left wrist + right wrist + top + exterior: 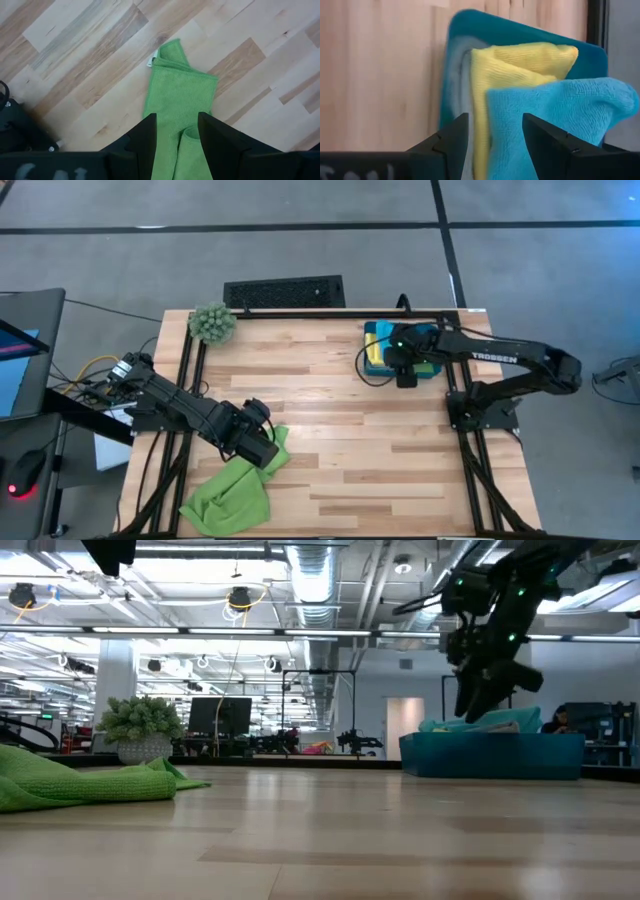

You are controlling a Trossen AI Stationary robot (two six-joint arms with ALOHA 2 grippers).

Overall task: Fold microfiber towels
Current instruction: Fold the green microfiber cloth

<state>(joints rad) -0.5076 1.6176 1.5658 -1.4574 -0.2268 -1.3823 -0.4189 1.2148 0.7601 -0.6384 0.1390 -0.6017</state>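
Observation:
A lime green towel [232, 492] lies crumpled on the table near its front left corner; it also shows in the low view [70, 783] and the left wrist view [175, 100]. My left gripper [268, 448] is open above the towel's far end, one finger on either side of it [177, 137]. A stack of towels [377, 348] lies in a dark teal tray at the far right: light blue [560, 125] on top, then yellow [520, 65] and grey. My right gripper [405, 370] is open and points down over the stack [478, 705]. My right gripper stands from above with its fingers astride the raised fold of the light blue towel [505, 145] on top of the stack. I cannot tell whether the fingertips touch the cloth.
A fuzzy green plant ball [212, 323] stands at the far left corner. A black grille-like box [284, 291] lies just beyond the far edge. Black frame rails [470, 470] run along the left, right and far sides. Bare wood lies in the table's middle.

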